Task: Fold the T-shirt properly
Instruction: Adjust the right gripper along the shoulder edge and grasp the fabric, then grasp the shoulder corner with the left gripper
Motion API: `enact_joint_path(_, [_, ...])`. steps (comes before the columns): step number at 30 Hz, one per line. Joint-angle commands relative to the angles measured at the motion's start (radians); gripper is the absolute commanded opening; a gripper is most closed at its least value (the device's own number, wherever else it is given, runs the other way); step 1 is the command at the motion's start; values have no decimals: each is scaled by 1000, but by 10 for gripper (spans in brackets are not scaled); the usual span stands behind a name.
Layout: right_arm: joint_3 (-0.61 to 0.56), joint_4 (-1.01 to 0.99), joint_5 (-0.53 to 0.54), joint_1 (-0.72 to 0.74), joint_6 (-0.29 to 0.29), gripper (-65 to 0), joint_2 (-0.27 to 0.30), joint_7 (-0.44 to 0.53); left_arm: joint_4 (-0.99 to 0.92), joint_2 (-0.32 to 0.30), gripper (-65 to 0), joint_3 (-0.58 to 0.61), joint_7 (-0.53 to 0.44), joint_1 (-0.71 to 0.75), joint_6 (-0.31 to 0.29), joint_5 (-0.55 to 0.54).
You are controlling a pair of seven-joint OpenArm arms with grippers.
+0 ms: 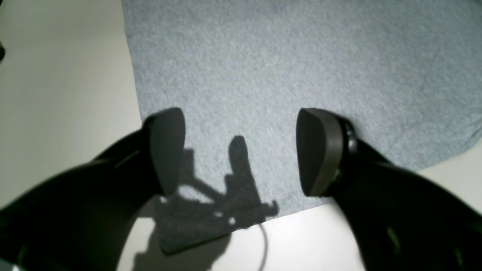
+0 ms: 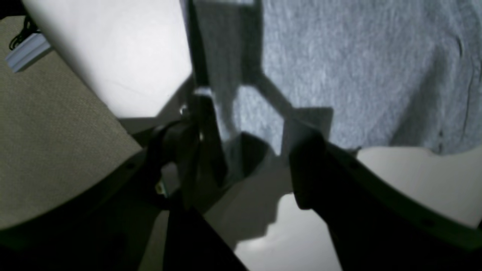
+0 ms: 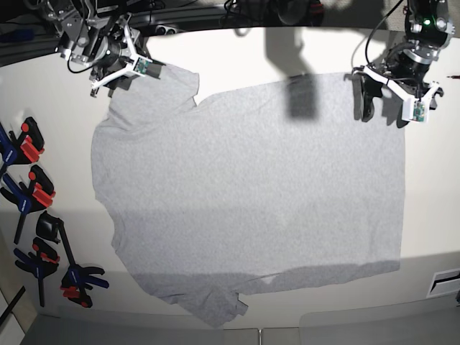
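The light grey T-shirt (image 3: 251, 194) lies spread flat on the white table (image 3: 237, 65), plain side up. My left gripper (image 3: 384, 104) hovers over its far right corner. In the left wrist view this gripper (image 1: 241, 150) is open, with its fingers (image 1: 165, 150) wide apart above the shirt's edge (image 1: 301, 75) and nothing between them. My right gripper (image 3: 115, 77) sits at the far left sleeve. In the right wrist view its jaws (image 2: 252, 158) stand apart at the edge of the grey cloth (image 2: 357, 75), and I cannot tell whether they touch it.
Several blue and black spring clamps (image 3: 32, 194) with red-orange tips lie along the table's left side. Cables and arm mounts (image 3: 165, 18) crowd the back edge. Beige floor (image 2: 56, 150) shows beyond the table edge by the right gripper.
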Motion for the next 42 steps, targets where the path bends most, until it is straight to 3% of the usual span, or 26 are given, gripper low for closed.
enact_joint_path(1, [-6,-24,-58,-3,-13,-295,5,-15,17,-11,-229,-6,-28,0,0,-2])
enact_joint_path(5, [-6,-40,-62,-3,-16,-330,5,5,17,-11,-229,-6,-27,0,0,-2])
enact_joint_path(9, [-6,-49,-59,-4,-74,-510,5,21,23,-11,-229,-6,0,0,0,-2])
enact_joint_path(13, [-6,-49,-59,-3,-138,-650,5,30,33,-11,-229,-6,2,0,0,-2])
enact_joint_path(18, [-6,-48,-60,-3,-180,-650,4,32,33,-12,-229,-6,18,0,-4,2])
enact_joint_path(22, [-6,-36,-60,-3,-254,-650,5,32,30,-19,-229,-6,47,-15,-217,140])
enact_joint_path(24, [-6,-23,-60,-3,-279,-650,5,32,27,-41,-229,-6,51,-28,-278,213])
enact_joint_path(28, [-6,-2,-59,-3,-294,-650,5,21,8,-130,-236,-5,67,-27,-330,235])
enact_joint_path(32, [-6,5,-59,-3,-294,-650,5,21,-125,-150,-308,-4,78,-27,-333,231])
enact_joint_path(36, [-6,5,-59,-3,-294,-650,5,20,-253,-150,-316,-3,115,-27,-453,232])
enact_joint_path(38, [-6,5,-59,-3,-295,-650,5,22,-286,-151,-316,-3,86,-24,-488,232])
enact_joint_path(42, [-6,5,-59,-3,-301,-650,5,24,-344,-153,-316,5,-61,-24,-559,296])
